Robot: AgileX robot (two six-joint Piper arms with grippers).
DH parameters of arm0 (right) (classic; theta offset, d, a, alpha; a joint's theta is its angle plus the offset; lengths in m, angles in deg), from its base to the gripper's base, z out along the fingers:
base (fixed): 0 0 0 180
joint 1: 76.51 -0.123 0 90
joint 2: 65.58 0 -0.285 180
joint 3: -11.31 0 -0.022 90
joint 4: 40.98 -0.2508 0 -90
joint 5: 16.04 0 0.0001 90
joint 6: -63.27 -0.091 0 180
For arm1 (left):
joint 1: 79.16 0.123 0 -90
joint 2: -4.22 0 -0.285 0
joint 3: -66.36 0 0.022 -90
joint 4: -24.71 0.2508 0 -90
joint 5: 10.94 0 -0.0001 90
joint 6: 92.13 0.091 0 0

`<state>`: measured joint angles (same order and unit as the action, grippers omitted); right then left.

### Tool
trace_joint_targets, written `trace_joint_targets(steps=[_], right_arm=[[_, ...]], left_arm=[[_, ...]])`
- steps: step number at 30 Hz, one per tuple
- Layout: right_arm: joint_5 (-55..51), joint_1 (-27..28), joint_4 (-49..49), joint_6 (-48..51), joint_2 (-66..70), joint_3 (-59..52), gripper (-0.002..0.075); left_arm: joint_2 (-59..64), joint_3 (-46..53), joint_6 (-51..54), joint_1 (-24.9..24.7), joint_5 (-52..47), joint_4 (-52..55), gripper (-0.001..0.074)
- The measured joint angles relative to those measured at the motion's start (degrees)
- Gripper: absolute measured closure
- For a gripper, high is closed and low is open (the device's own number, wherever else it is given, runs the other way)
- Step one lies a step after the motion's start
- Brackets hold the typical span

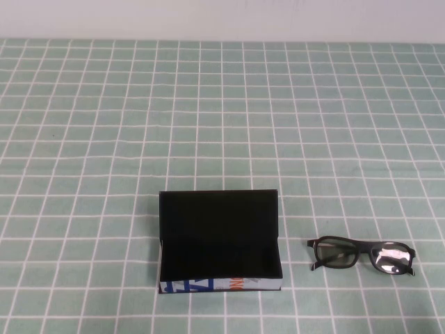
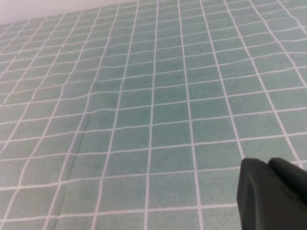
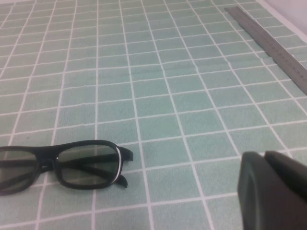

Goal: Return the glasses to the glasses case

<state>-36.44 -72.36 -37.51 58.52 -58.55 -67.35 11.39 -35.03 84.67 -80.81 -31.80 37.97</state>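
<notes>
The glasses case (image 1: 219,233) lies open near the front middle of the table, its black lining up, its flap lid raised at the back and its white printed edge (image 1: 208,284) toward me. The black glasses (image 1: 361,254) lie on the cloth to the right of the case, apart from it, arms folded. They also show in the right wrist view (image 3: 53,165). My right gripper (image 3: 264,154) is shut and empty, above the cloth to the side of the glasses. My left gripper (image 2: 265,163) is shut and empty over bare cloth. Neither arm shows in the high view.
A green checked tablecloth (image 1: 222,118) covers the table. A grey metal strip (image 3: 273,45) runs along the table's edge in the right wrist view. A pale wall (image 1: 222,17) stands behind the far edge.
</notes>
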Motion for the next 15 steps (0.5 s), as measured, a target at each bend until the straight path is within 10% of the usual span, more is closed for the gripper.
trace_joint_targets(steps=[15], right_arm=[[0.2,0.0,0.0,0.0,0.0,0.0,0.0737]], left_arm=[[0.0,0.1,0.0,0.0,1.2,2.7,0.0737]])
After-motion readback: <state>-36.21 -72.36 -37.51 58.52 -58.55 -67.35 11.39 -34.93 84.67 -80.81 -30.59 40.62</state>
